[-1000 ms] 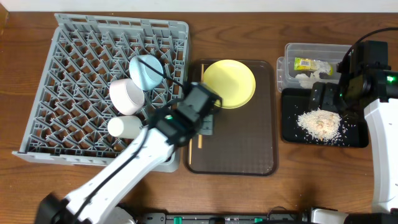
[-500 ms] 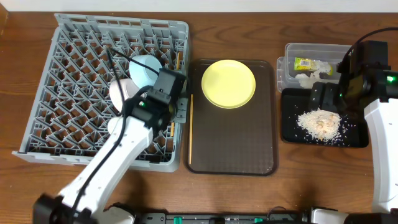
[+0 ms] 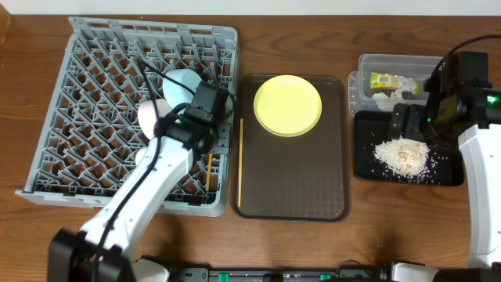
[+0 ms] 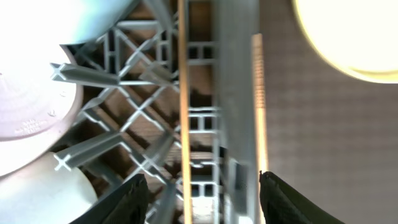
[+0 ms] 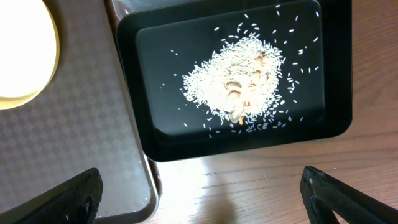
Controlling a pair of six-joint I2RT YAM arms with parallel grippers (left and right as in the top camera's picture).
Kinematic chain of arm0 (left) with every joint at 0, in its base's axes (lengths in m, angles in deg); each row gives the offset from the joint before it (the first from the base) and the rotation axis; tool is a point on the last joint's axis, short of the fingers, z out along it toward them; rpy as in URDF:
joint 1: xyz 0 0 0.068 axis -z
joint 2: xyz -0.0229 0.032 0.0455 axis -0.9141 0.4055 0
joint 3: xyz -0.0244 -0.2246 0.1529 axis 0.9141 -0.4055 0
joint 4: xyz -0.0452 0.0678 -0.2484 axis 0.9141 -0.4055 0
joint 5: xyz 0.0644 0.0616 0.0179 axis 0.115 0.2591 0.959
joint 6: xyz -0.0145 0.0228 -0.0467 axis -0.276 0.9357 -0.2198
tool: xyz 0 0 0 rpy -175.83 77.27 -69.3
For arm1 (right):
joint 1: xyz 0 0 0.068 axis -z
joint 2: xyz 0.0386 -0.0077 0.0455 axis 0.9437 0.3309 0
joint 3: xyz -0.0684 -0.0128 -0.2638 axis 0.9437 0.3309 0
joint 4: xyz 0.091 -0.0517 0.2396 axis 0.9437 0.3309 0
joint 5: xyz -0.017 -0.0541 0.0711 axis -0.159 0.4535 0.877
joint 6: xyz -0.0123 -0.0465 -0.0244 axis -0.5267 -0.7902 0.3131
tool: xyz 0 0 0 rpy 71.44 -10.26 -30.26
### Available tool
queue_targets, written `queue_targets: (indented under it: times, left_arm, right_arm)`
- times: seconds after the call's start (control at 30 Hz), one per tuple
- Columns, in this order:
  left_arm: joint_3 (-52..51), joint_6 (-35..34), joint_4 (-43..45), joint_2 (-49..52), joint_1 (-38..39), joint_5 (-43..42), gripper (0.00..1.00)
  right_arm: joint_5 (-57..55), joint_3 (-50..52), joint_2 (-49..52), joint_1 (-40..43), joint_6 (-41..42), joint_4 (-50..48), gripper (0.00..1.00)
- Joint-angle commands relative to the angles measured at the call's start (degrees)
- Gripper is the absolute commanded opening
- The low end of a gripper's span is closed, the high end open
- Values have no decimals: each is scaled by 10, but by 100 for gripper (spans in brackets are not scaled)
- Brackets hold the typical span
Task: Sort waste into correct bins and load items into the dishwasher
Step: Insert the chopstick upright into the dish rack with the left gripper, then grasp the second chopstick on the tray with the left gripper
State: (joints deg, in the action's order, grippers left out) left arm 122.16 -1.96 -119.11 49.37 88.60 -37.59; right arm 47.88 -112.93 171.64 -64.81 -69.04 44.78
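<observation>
My left gripper (image 3: 218, 139) (image 4: 203, 199) hangs open over the right edge of the dishwasher (image 3: 102, 94), a big grey rack. One chopstick (image 4: 184, 124) (image 3: 209, 168) lies loose in the lattice between the jaws. A second chopstick (image 3: 239, 164) (image 4: 260, 106) rests just outside the rack wall. Light-blue bowl (image 3: 182, 84), white bowl (image 3: 153, 117) and white cup (image 4: 43, 193) sit in the rack. The yellow plate (image 3: 288, 105) lies on the brown tray. My right gripper (image 3: 409, 125) (image 5: 205, 199) hovers open above the black bin (image 5: 155, 93), which holds rice scraps (image 5: 239, 87).
The dark-brown serving tray (image 3: 293, 196) lies between the rack and the bins. A clear tub (image 3: 362, 86) behind the black bin holds the yellow-green wrapper (image 3: 389, 80) and a white tissue (image 3: 385, 99). Bare wooden table runs along the front edge.
My left arm swung from the brown tray's left edge to the rack with a chopstick, then opened; that chopstick now lies in the rack. The right arm has not moved.
</observation>
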Motion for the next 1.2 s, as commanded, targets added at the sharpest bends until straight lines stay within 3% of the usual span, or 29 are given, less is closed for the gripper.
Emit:
queue_targets:
  times: [0.0,0.23,0.47,0.73,1.17]
  left_arm:
    - [10,-2,6,-56,5,-68,58]
    - [6,-57,11,-62,59,-84,58]
    - [3,-136,20,24,121,-84,58]
    - [3,-165,27,139,152,-8,58]
    - [3,-186,50,224,152,-7,59]
  right_arm:
    - [2,-3,-3,9,0,1,99]
    - [2,-3,-3,9,0,1,99]
    - [2,-3,-3,9,0,1,99]
    - [2,-3,-3,9,0,3,99]
    - [2,-3,-3,9,0,4,99]
